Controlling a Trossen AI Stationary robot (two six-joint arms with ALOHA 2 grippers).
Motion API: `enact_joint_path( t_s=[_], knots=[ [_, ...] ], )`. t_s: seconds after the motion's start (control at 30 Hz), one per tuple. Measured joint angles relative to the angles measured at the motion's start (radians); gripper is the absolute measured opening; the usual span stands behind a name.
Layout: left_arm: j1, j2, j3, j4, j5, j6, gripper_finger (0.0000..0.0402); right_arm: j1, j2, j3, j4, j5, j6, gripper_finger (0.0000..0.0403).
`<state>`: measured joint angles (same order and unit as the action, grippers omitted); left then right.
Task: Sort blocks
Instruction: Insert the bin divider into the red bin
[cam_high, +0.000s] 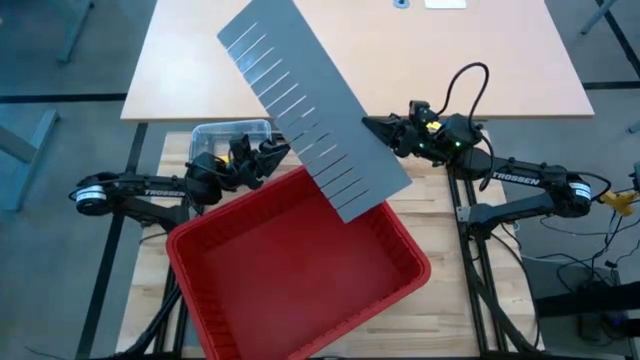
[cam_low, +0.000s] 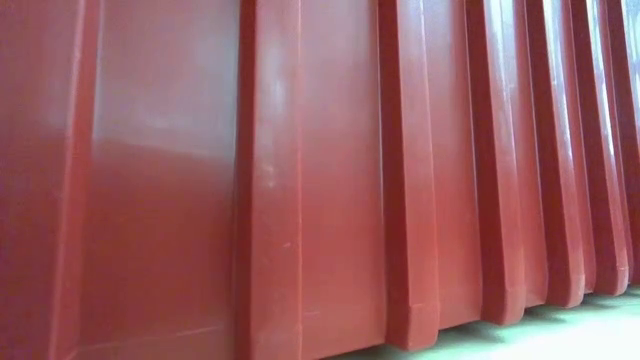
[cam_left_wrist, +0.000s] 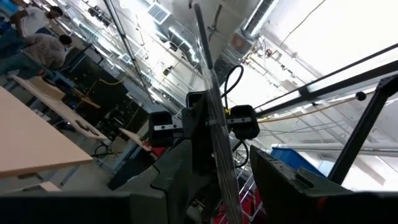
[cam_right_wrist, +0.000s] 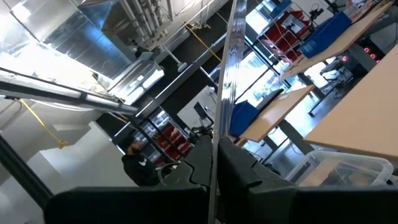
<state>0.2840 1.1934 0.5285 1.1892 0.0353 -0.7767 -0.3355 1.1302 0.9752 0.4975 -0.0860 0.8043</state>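
Note:
A long grey slotted divider panel (cam_high: 310, 110) is held up over the far corner of a red bin (cam_high: 300, 270). My left gripper (cam_high: 278, 152) is part open around its slotted long edge and my right gripper (cam_high: 368, 125) is shut on the opposite plain edge. Both wrist views show the panel edge-on as a thin line (cam_left_wrist: 214, 124) (cam_right_wrist: 225, 93). No blocks show in any view. A small clear tub (cam_high: 230, 133) stands behind my left gripper; what is in it is hidden. My left gripper has the panel's slotted long edge (cam_high: 290, 148) between its two fingers, coming from the table's left and slanting upward, across the panel's length. The panel is lifted off the table. Whether its near end touches the bin's rim I cannot tell. My right gripper pinches the panel's plain long edge (cam_right_wrist: 216, 146) between its two fingers (cam_right_wrist: 242, 165), coming from the table's right and slanting upward, across the panel's length. The panel runs straight out between the fingers, edge-on to the wrist camera.
The red bin's wall (cam_low: 300, 180) fills the low view. A light wooden tabletop (cam_high: 480, 60) lies beyond the work table. The clear tub also shows in the right wrist view (cam_right_wrist: 348, 165). People stand far off in the room (cam_left_wrist: 37, 37).

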Motion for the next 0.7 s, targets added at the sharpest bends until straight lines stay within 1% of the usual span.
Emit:
enact_joint_path(
  t_s=[0.17,0.43,0.57,0.7],
  knots=[
    [0.0,0.001,0.022,-0.014,0.0,-0.001,0.0134,0.0,0.001,0.0,-0.006,0.0,0.0,0.0],
    [0.001,0.001,0.122,-0.214,0.035,0.051,0.0136,0.0,0.013,0.0,-0.012,0.0,0.0,0.0],
    [0.006,0.001,0.118,-0.229,0.034,0.05,0.0145,0.004,0.017,0.0,-0.011,0.0,0.0,0.0],
    [0.019,0.001,0.099,-0.229,0.031,0.006,0.0147,0.004,0.017,0.0,-0.005,0.0,0.0,0.0]
  ],
)
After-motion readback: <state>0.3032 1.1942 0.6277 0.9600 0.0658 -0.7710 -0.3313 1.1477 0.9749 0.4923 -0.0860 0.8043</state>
